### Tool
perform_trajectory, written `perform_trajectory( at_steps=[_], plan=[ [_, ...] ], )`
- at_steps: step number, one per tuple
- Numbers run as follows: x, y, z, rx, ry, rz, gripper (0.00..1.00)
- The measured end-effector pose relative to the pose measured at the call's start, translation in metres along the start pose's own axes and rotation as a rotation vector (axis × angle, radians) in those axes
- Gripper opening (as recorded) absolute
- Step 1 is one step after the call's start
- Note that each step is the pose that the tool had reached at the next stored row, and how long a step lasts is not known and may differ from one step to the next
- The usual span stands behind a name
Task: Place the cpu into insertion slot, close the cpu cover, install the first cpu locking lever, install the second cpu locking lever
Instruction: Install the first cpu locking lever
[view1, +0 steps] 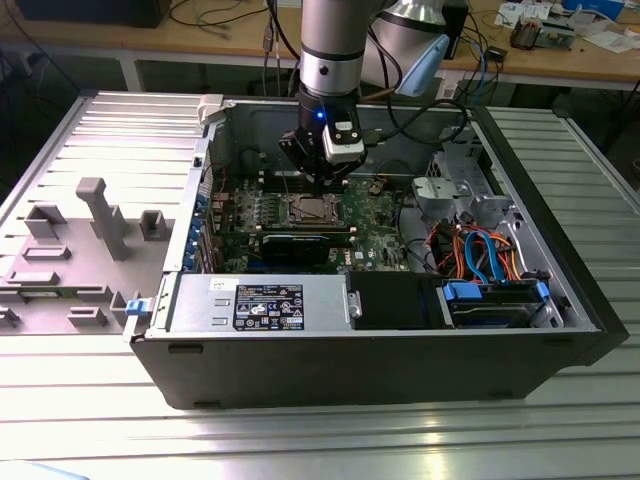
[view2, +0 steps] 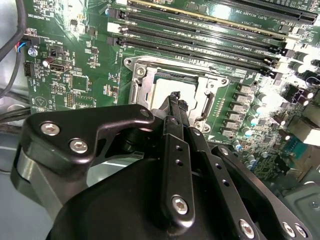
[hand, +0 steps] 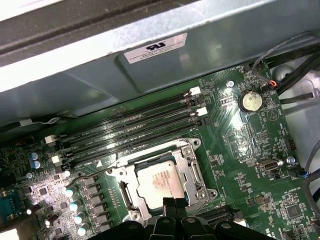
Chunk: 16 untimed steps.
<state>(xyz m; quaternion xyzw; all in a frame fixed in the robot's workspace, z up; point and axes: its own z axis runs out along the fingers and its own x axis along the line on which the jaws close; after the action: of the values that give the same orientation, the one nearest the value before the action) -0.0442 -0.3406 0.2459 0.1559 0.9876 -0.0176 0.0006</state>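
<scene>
cpu (hand: 159, 181): silvery | motherboard (hand: 250, 165): green | memory slots (hand: 130, 131): black | gripper (view2: 175, 100): black

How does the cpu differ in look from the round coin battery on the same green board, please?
The cpu is square with a matte, pale silvery face; the coin battery is round and shinier. The cpu is clearly larger than the coin battery. The cpu sits in the metal-framed insertion slot; the coin battery sits apart from that slot. Both are flat, silvery and lie on the green motherboard.
</scene>
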Motion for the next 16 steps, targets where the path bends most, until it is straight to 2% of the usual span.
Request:
perform_trajectory(
  at_steps=[16],
  plan=[
    [0.0000, 0.0000, 0.0000, -0.0002, -0.0012, -0.037, 0.11]
  ],
)
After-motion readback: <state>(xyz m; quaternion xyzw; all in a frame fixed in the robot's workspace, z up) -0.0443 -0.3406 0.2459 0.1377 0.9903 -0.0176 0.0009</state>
